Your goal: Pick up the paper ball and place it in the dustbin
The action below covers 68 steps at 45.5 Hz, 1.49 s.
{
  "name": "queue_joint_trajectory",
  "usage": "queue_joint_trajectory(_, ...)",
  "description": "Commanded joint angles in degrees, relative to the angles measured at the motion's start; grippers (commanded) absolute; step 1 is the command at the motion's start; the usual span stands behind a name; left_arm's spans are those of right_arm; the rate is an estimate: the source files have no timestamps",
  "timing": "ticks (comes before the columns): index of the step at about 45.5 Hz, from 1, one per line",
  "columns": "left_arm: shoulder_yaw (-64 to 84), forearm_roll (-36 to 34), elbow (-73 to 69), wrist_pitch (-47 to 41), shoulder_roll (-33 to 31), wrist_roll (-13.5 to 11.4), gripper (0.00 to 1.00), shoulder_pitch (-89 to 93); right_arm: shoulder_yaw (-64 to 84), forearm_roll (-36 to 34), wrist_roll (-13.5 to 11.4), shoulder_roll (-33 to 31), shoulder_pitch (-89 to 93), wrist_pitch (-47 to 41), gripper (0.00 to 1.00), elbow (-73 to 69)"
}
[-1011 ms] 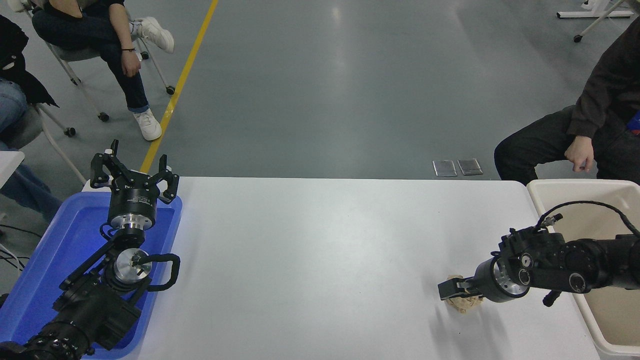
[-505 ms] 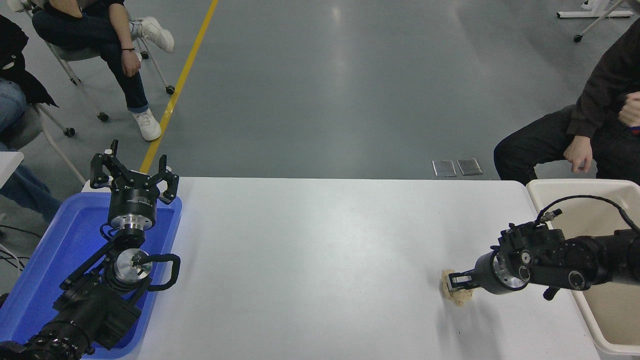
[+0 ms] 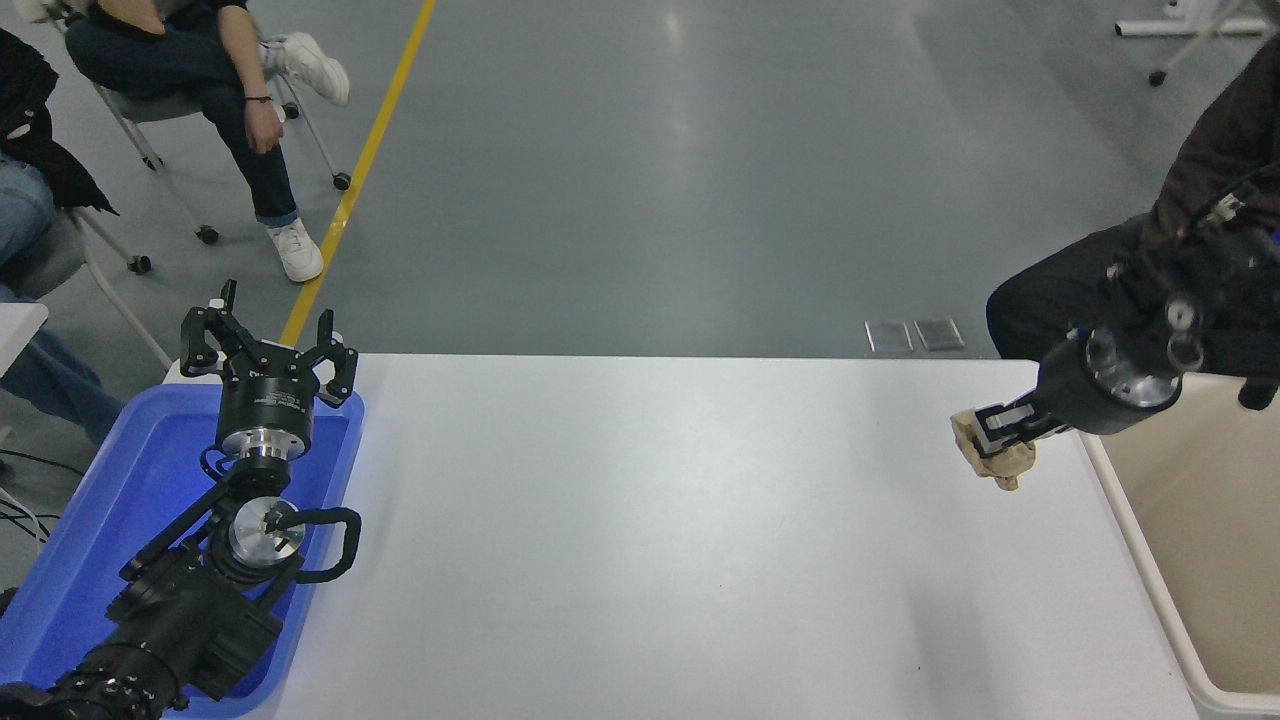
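Observation:
My right gripper [image 3: 990, 440] is shut on the tan paper ball [image 3: 1002, 463] and holds it well above the white table, near its right edge. The cream dustbin [image 3: 1150, 585] stands just right of the table; the ball hangs left of its near rim, not over the opening. The right arm partly hides the bin's far end. My left gripper [image 3: 268, 345] is open and empty, parked over the blue tray at the lower left.
A shallow blue tray [image 3: 90, 545] lies under the left arm at the table's left edge. A seated person in dark clothes [image 3: 1080, 285] is behind the right arm. Other people sit on chairs at the far left [image 3: 200, 70].
My right gripper has lifted the paper ball off the table and carried it up and to the right, toward the dustbin. The left arm has not moved.

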State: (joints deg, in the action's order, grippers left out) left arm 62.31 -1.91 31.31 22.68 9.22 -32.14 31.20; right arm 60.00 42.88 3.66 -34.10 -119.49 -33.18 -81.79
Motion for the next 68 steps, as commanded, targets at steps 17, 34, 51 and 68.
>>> queue_joint_trajectory(17, 0.00, 0.06, -0.02, 0.00, 0.01, -0.03, 0.99, 0.00, 15.41, -6.42, 0.21, -4.30, -12.18, -6.55, 0.00, 1.10)
queue_joint_trajectory(34, 0.00, 0.06, -0.02, 0.00, 0.01, -0.03, 0.99, 0.00, -7.15, 7.12, 0.47, -20.48, 23.04, -1.29, 0.00, 29.31)
queue_joint_trajectory(51, 0.00, 0.06, -0.02, 0.00, 0.01, -0.03, 0.99, 0.09, -27.74, 12.67, 0.56, -11.97, 61.38, 22.01, 0.00, 48.64)
queue_joint_trajectory(68, 0.00, 0.06, -0.02, 0.00, 0.01, -0.03, 0.99, 0.09, -38.64, 12.14, 0.47, -4.84, 74.40, 28.52, 0.14, 57.89)
